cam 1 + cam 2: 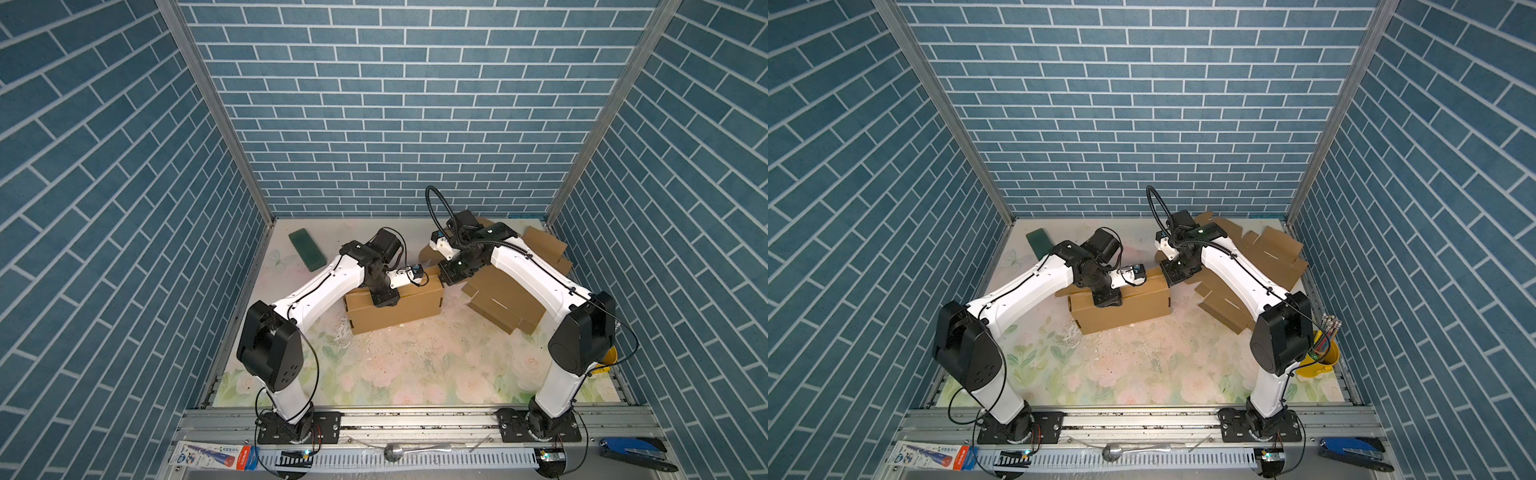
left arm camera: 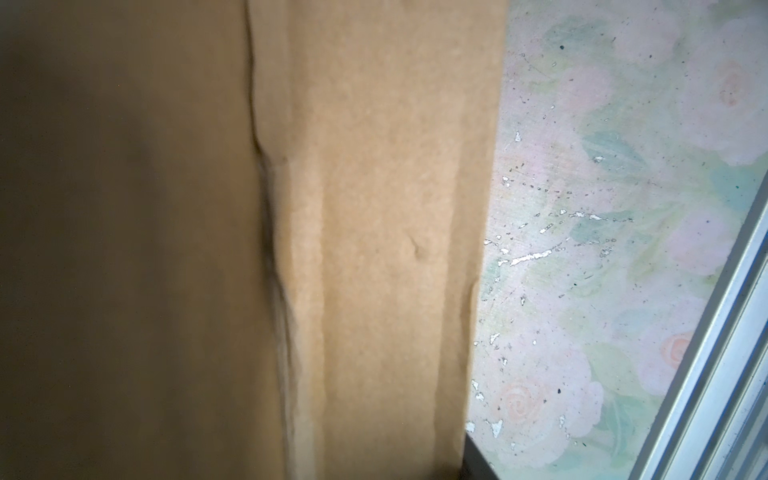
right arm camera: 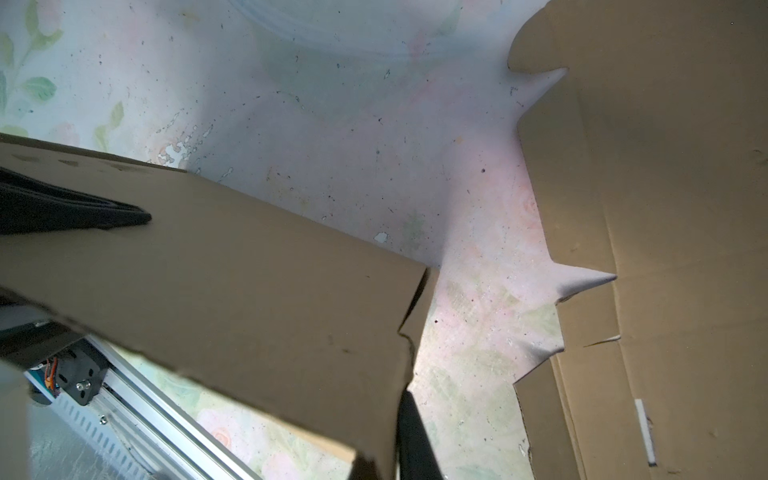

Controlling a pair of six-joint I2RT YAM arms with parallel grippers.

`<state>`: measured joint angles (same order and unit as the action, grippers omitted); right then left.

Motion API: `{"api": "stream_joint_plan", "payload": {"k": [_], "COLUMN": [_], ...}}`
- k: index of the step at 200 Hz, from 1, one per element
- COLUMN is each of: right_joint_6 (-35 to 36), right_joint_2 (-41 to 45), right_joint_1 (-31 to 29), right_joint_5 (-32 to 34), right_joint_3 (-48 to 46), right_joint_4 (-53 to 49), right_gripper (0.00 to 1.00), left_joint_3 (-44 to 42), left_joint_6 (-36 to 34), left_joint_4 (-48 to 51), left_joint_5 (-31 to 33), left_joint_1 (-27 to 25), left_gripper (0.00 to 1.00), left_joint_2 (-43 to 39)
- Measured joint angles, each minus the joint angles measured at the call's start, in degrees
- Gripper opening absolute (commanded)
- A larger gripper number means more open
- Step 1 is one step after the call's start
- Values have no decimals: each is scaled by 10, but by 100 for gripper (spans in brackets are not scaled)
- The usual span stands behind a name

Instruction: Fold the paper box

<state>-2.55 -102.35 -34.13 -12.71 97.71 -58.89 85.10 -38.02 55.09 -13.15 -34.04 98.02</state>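
One paper box [image 1: 395, 311] corner sits in the right gripper [image 1: 446, 281]

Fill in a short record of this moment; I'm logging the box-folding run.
Box: brown cardboard box, partly erected, mid-table
Left arm: left gripper at the box's upper edge; opening not visible
Right arm: right gripper shut on the box's right end corner
Spare stock: flat brown cardboard blanks, right of the box
Other: dark green rectangular block, far left
Surface: floral-print table
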Motion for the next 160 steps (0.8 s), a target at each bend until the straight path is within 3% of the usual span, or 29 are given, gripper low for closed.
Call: {"api": "stream_joint_plan", "payload": {"k": [23,75,160], "right_joint_6": [-9,-17,-37], "right_joint_2": [0,0,0], "right_joint_1": [0,0,0], "right_joint_5": [-9,5,2], "right_joint_3": [3,17,30], "right_joint_4": [-4,-14,-17], "right_gripper": [15,17,0], "left_joint_3": [0,0,2], "left_joint_6": [0,0,0], "left_joint_4": [0,0,1], "left_joint_5": [0,0,-1], "left_joint_1": [0,0,1], "left_gripper": [16,16,16], "left_joint_2": [0,0,1]}}
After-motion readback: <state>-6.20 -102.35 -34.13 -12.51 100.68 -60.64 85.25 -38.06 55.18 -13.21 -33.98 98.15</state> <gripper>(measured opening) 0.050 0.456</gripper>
